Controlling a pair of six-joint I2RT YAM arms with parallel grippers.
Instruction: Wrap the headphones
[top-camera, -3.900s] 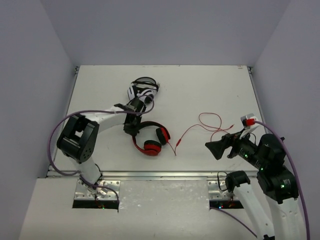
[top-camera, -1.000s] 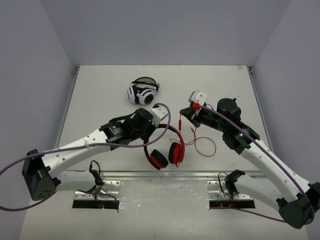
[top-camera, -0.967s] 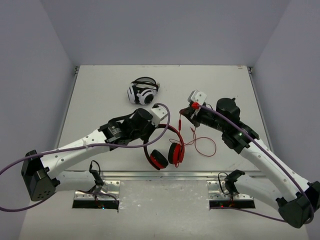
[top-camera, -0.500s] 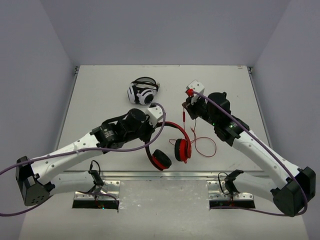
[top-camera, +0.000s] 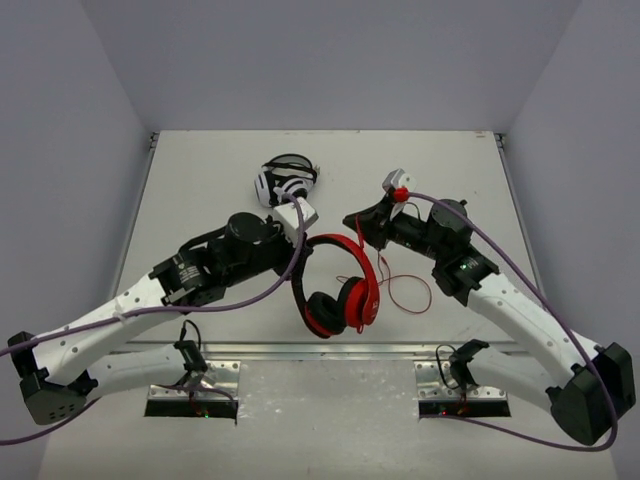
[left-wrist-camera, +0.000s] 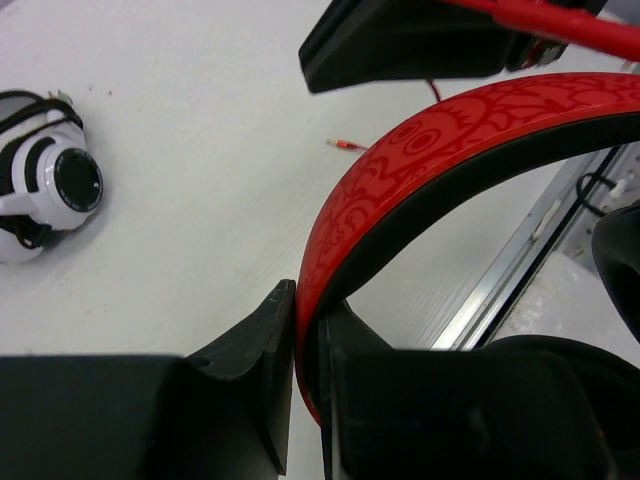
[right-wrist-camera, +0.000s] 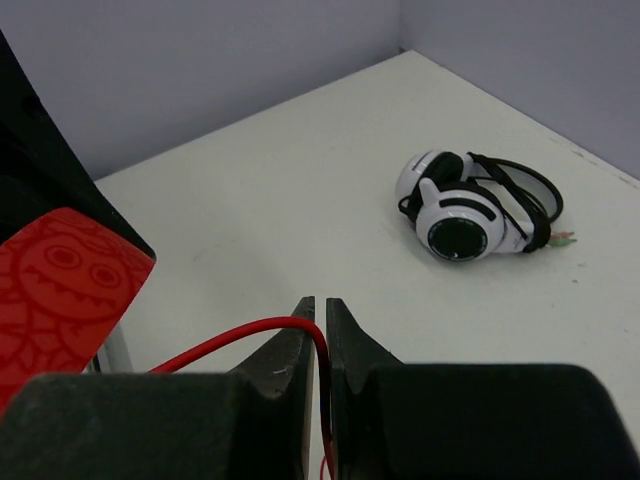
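The red headphones (top-camera: 340, 290) hang tilted above the table's front middle, black ear pads low. My left gripper (top-camera: 303, 248) is shut on the red-and-black headband (left-wrist-camera: 450, 130), which is pinched between its fingers at the left gripper (left-wrist-camera: 308, 310). Just right of the headband top, my right gripper (top-camera: 352, 221) is shut on the thin red cord (right-wrist-camera: 230, 340), which bends over the left finger and runs down between the jaws of the right gripper (right-wrist-camera: 320, 312). The rest of the cord (top-camera: 405, 292) loops on the table to the right. Its plug (left-wrist-camera: 345, 146) lies on the table.
White-and-black headphones (top-camera: 285, 183) lie on the table behind the left gripper, also seen as white-and-black headphones (right-wrist-camera: 470, 210) ahead of the right gripper. Grey walls close the table (top-camera: 200, 180) on three sides. A metal rail (top-camera: 330, 350) runs along the front edge.
The left arm has moved slightly to the right and raised the headphones, turning the cups more upright. The right gripper has swung left and farther back with the cord, close to the headband.
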